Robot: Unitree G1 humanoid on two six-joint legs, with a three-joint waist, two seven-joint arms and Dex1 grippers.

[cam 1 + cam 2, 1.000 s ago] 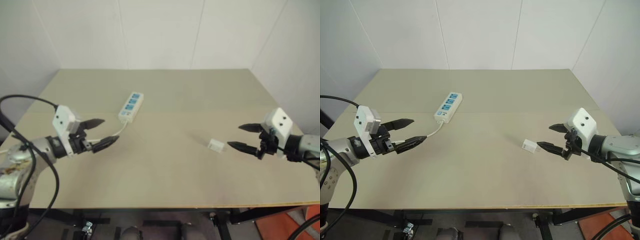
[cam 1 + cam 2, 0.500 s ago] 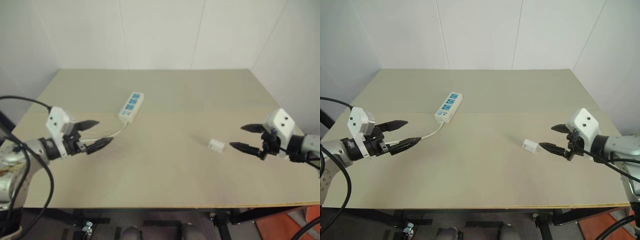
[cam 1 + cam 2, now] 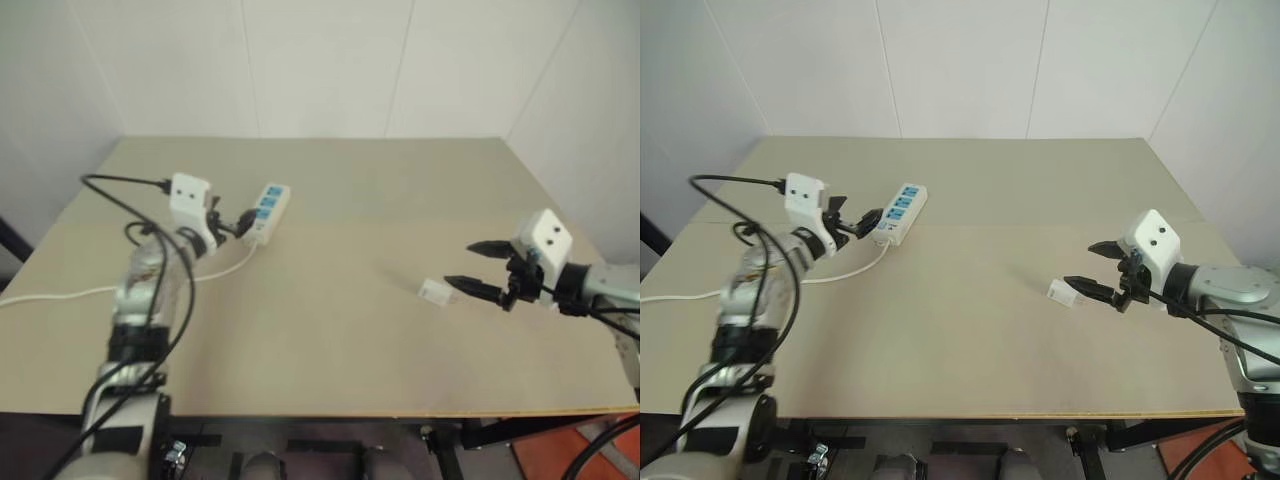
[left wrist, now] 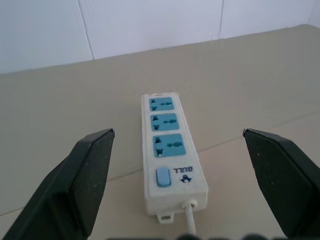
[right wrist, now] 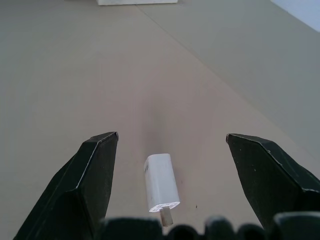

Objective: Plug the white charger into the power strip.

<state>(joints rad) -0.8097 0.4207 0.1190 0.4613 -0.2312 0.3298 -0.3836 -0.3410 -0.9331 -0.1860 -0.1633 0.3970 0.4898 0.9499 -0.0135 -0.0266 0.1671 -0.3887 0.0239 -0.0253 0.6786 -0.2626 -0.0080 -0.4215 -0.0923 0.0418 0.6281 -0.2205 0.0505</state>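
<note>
with the white charger (image 5: 161, 189) lying between the spread fingers of the right gripper (image 3: 1083, 270) near the bench's right edge, it needed a square pinch while the wide-apart left gripper (image 3: 236, 225) faced the power strip (image 4: 170, 155) toward the far-left corner.

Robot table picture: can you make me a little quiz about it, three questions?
1. True or false: the charger is already plugged into the strip.
2. How many blue sockets does the strip have?
3. Which gripper is nearest the charger? A) left B) right

Key: 1. False: it lies loose on the table, far from the strip. 2. Three. 3. B: the open right gripper points at the charger, while the open left one faces the strip's switch end.
</note>
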